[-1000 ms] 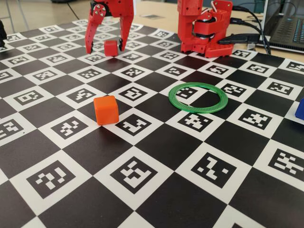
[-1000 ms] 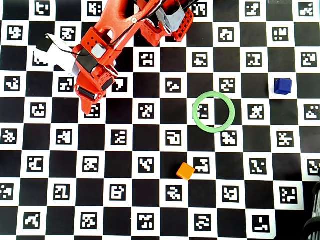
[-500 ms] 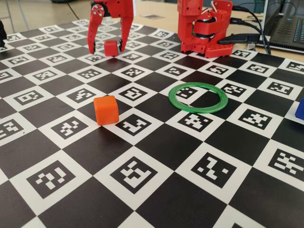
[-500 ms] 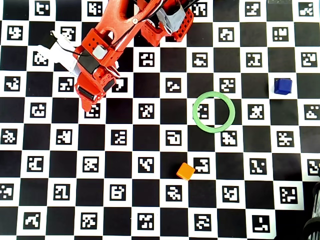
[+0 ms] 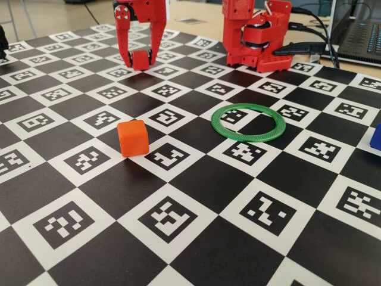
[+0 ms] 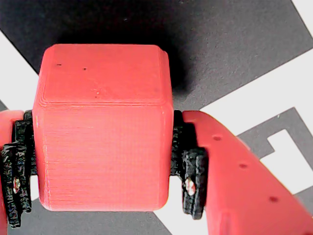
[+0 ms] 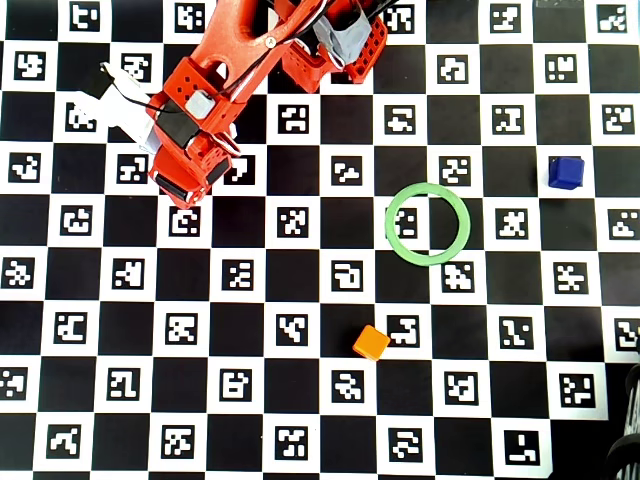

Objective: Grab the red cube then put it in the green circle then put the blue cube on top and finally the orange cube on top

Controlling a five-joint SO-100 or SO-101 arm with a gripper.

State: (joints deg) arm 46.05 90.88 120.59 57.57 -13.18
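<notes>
At the upper left of the fixed view the gripper (image 5: 139, 59) is clamped on the red cube (image 5: 140, 59), its fingers (image 6: 195, 181) pressed against both sides. The orange cube (image 5: 133, 137) sits left of centre, the green circle (image 5: 248, 122) lies flat right of centre, and the blue cube (image 5: 375, 136) is cut by the right edge.

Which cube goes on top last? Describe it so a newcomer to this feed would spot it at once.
Start at the green circle lying flat on the checkered marker board in the overhead view. Go down and slightly left to the orange cube, alone on the board. It is lighter than the red cube between the gripper's fingers, unlike the blue cube.
</notes>
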